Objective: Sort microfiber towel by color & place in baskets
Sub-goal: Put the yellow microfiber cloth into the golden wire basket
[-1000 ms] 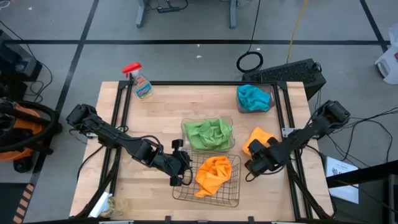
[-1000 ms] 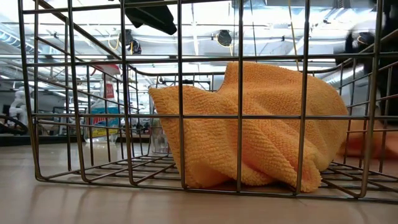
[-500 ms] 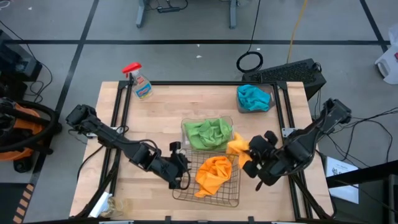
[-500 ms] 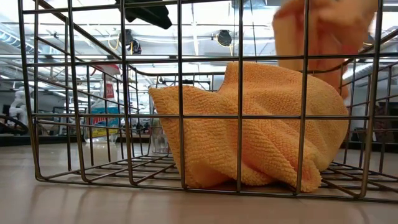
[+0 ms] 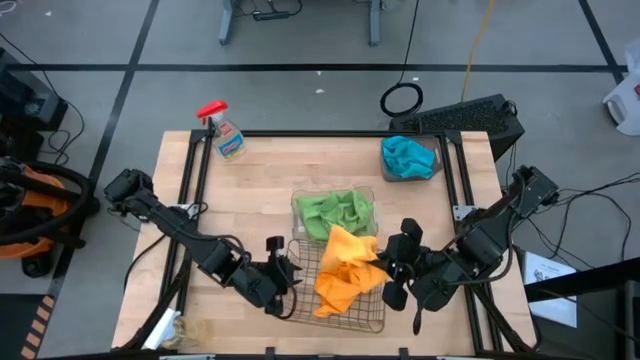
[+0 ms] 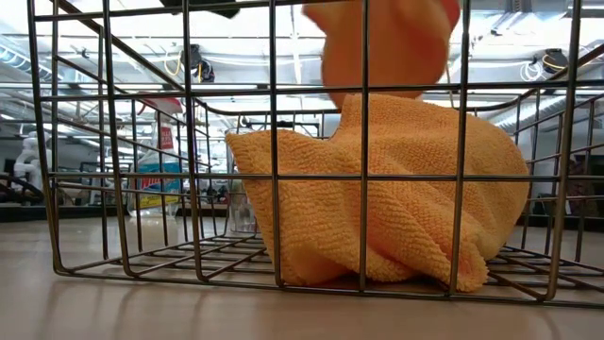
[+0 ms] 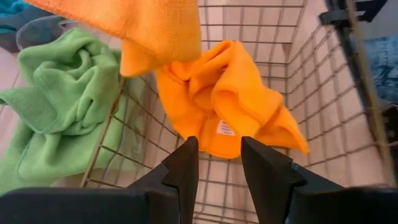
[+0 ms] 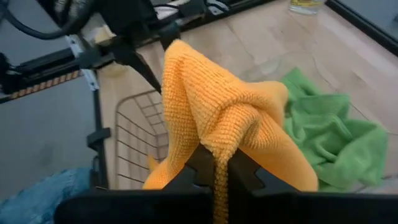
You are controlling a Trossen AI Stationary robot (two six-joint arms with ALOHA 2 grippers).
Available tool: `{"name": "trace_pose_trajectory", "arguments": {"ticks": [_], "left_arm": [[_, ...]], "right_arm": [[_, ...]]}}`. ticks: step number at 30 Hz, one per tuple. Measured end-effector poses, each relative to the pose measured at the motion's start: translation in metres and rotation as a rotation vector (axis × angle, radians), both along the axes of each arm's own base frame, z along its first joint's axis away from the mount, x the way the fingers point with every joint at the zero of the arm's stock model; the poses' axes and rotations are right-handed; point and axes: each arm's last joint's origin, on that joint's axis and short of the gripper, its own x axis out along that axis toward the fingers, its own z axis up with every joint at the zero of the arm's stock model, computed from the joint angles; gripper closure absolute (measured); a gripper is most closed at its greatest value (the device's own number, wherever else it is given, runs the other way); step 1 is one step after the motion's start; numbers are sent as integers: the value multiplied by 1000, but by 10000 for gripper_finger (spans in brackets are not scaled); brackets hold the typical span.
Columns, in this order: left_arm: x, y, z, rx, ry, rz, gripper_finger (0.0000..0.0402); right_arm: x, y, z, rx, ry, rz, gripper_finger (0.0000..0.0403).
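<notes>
My right gripper [image 5: 384, 268] is shut on a yellow-orange towel [image 5: 350, 248] and holds it above the copper wire basket [image 5: 366, 316]. That towel also shows in the low view [image 6: 382, 42] and the left wrist view [image 7: 143, 25]. A second orange towel [image 5: 335, 290] lies crumpled on the basket's floor [image 6: 377, 189]. Green towels [image 5: 335, 212] fill the clear basket, and teal ones [image 5: 408, 158] fill the brown-tinted basket at the far right. My left gripper [image 5: 285, 278] is open at the wire basket's left rim, with its fingers [image 7: 186, 168] above the mesh, touching nothing. My right gripper pinches a bunched fold of the orange towel [image 8: 217, 140] between its two fingers, several layers together. It comes from the table's right side, slanting slightly down. The towel is lifted clear and drapes to both sides of the fingers, above the wire basket.
A spray bottle with a red trigger [image 5: 225, 135] stands at the far left of the table. The clear basket [image 5: 297, 200] touches the wire basket's far side. Bare wood lies left of the baskets and along the near edge.
My right gripper has lifted the orange towel off the table on the right and carried it left, up over the wire basket. The towel now hangs above the one lying in the basket. My left arm has drawn back a little toward the near edge.
</notes>
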Motion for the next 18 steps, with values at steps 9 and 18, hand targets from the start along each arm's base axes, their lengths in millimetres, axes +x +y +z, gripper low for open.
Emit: {"name": "trace_pose_trajectory", "arguments": {"ticks": [9,18], "left_arm": [[-7,-5,2,45,-13,17,275],[-5,-1,2,58,-22,37,275]], "right_arm": [[2,6,21,79,-11,73,403],[5,9,20,113,6,86,402]]}}
